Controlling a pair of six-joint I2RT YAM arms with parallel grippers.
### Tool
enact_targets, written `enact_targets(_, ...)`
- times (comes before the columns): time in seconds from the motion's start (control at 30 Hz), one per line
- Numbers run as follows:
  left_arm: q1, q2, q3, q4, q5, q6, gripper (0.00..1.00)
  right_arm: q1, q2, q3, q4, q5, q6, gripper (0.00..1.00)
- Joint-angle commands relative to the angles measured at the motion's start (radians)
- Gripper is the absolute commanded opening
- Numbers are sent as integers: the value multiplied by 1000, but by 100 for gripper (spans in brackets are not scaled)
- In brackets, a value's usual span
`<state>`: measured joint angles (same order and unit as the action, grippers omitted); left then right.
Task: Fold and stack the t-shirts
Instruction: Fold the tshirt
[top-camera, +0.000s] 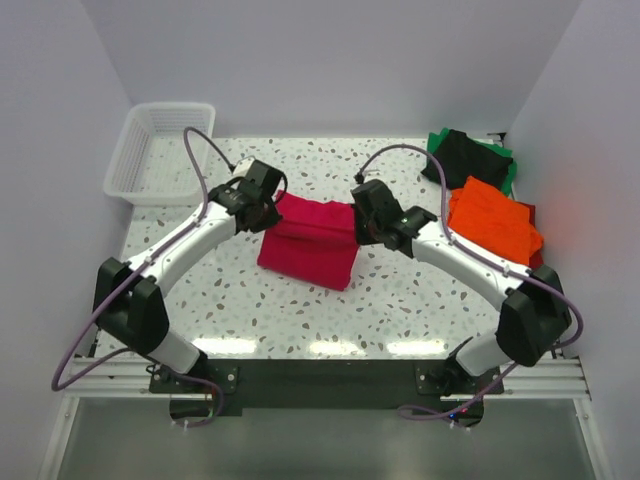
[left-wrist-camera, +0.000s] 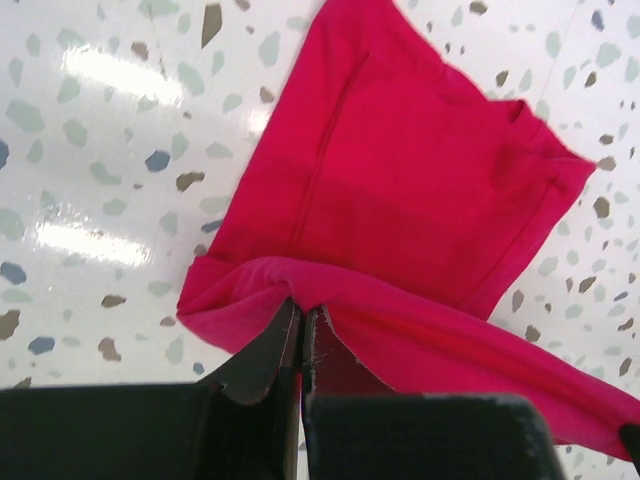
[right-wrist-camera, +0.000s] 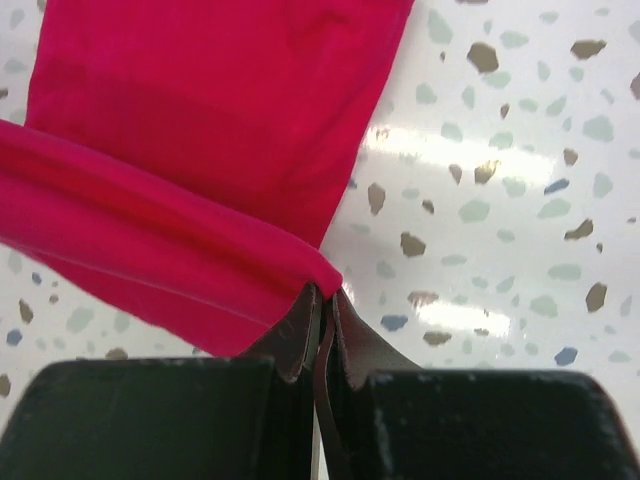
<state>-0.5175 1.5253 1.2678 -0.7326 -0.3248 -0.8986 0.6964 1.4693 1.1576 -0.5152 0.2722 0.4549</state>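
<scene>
A crimson-pink t-shirt (top-camera: 312, 240) lies partly folded in the middle of the table. My left gripper (top-camera: 268, 212) is shut on the left end of a ridge across its middle. My right gripper (top-camera: 358, 225) is shut on the right end of that ridge. Both hold that ridge lifted above the table, with the rest of the shirt hanging down from it (left-wrist-camera: 420, 170) (right-wrist-camera: 220, 110). A pile of other t-shirts sits at the far right: an orange one (top-camera: 492, 218) on top in front, a black one (top-camera: 462, 157) over a green one (top-camera: 502, 160) behind, and a dark red one (top-camera: 532, 250) under the orange.
A white plastic mesh basket (top-camera: 160, 150) stands at the far left corner. The speckled tabletop (top-camera: 300, 310) is walled in by white panels on the left, back and right.
</scene>
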Motion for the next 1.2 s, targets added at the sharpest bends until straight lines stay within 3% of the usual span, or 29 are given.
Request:
enact_targets(0.0, 17, 87, 129, 53, -88, 46, 0, -49, 92, 111, 89, 28, -85, 0)
enact_targets(0.7, 119, 530, 427, 133, -94, 113, 0, -161, 532, 490, 110, 47, -136, 0)
enact_targets(1.0, 134, 651, 551, 197, -53, 193, 0, -175, 626, 577, 92, 64, -125, 0)
enact_targets(1.03, 135, 656, 556, 217, -48, 204, 10, -176, 638, 579, 89, 67, -118, 0)
enact_targets(1.1, 136, 664, 558, 240, -59, 227, 23, -182, 645, 588, 84, 76, -105, 12)
enact_targets(1.13, 136, 659, 552, 268, -74, 233, 42, -184, 642, 584, 93, 81, -105, 18)
enact_targets(1.17, 136, 641, 529, 286, -83, 245, 50, -183, 634, 582, 98, 93, -101, 28)
